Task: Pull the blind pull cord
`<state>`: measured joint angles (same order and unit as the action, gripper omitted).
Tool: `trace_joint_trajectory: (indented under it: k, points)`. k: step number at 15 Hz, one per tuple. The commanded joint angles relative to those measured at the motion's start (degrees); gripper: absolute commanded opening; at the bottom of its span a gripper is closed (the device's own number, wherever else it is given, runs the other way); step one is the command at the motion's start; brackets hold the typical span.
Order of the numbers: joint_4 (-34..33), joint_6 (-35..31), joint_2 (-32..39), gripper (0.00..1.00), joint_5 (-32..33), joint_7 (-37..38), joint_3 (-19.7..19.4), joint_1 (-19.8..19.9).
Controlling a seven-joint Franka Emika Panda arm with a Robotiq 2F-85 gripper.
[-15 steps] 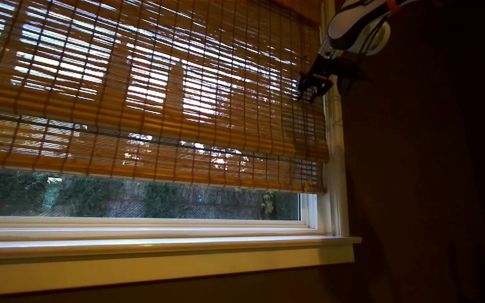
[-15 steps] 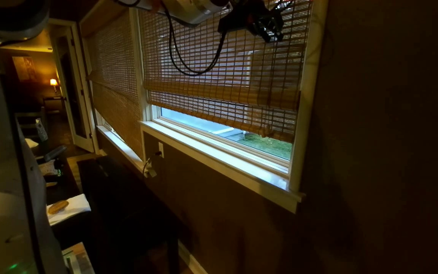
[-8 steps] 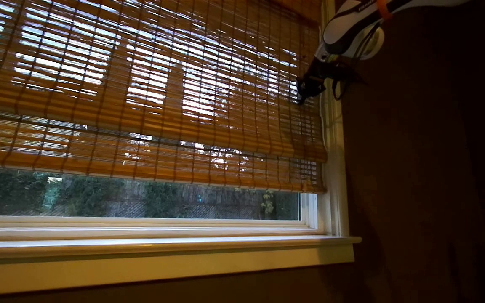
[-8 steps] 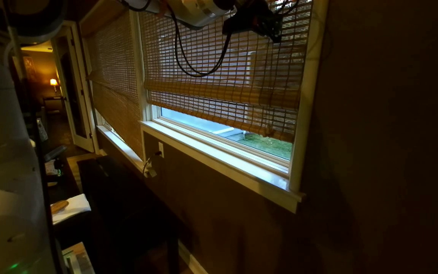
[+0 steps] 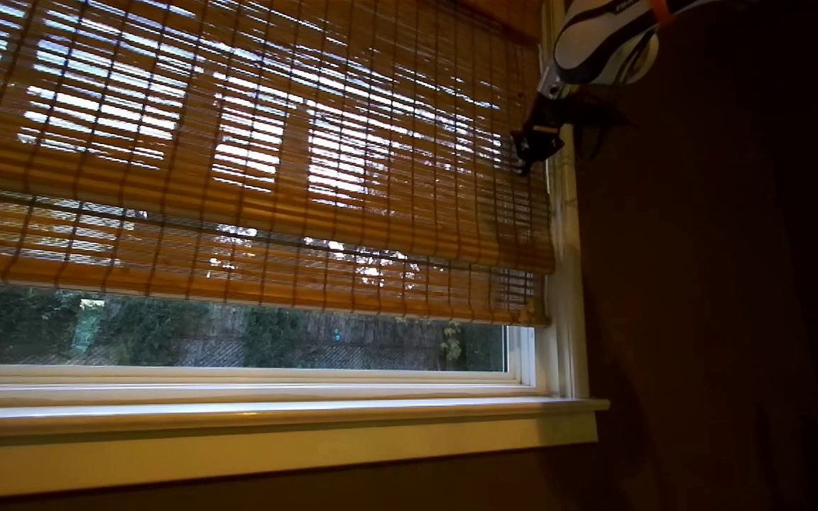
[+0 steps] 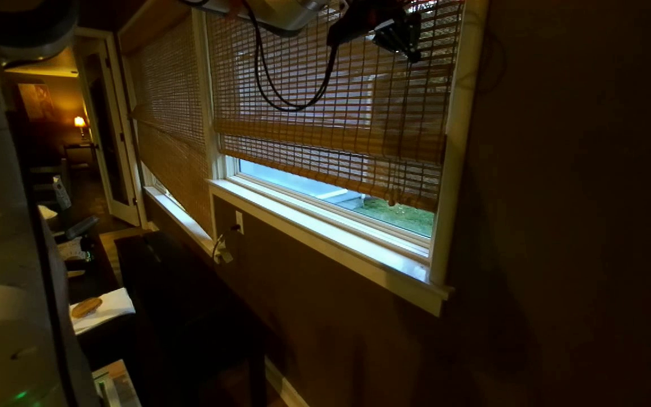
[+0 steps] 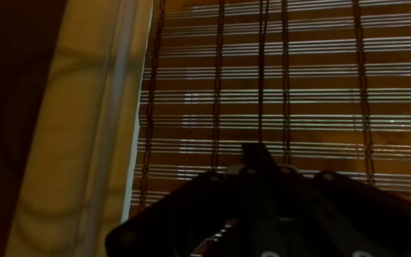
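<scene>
The blind pull cord [image 7: 261, 89] is a thin dark string running down in front of the slats in the wrist view. It meets the tips of my gripper [image 7: 259, 146], whose black fingers are shut together on it; the grip itself is hidden in shadow. Behind spreads the woven bamboo blind [image 5: 352, 220], orange-brown with daylight between its slats. In both exterior views the gripper [image 5: 525, 170] is high up before the blind's side edge, pointing downward. A small brown knob [image 6: 391, 199] hangs by the blind's bottom edge.
Pale window trim [image 7: 80, 125] borders the blind close beside the gripper. Below is the white sill [image 5: 274, 411]. A dark wall [image 5: 700, 284] continues past the trim. Black cables [image 6: 257, 85] loop under the arm. Another blind [image 6: 173, 102] covers the farther window, above dark furniture [image 6: 178, 294].
The jaws stood apart a second ago and have come together on the cord. The gripper moved in slightly, then shifted back toward the trim. The knob at the bottom edge has moved a little.
</scene>
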<state>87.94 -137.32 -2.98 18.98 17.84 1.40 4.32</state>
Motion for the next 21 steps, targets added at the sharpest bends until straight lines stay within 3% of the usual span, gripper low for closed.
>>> trace_joint_trajectory:
  k: [1,6,21]
  points:
    - [3.37,4.47,-3.12,0.0,0.18,0.0,0.14,-0.07]
    - [6.59,6.41,-4.73,0.0,-2.31,-1.69,-0.86,-0.56]
    - [26.57,0.69,-11.56,0.0,-7.54,-10.38,-4.18,0.19]
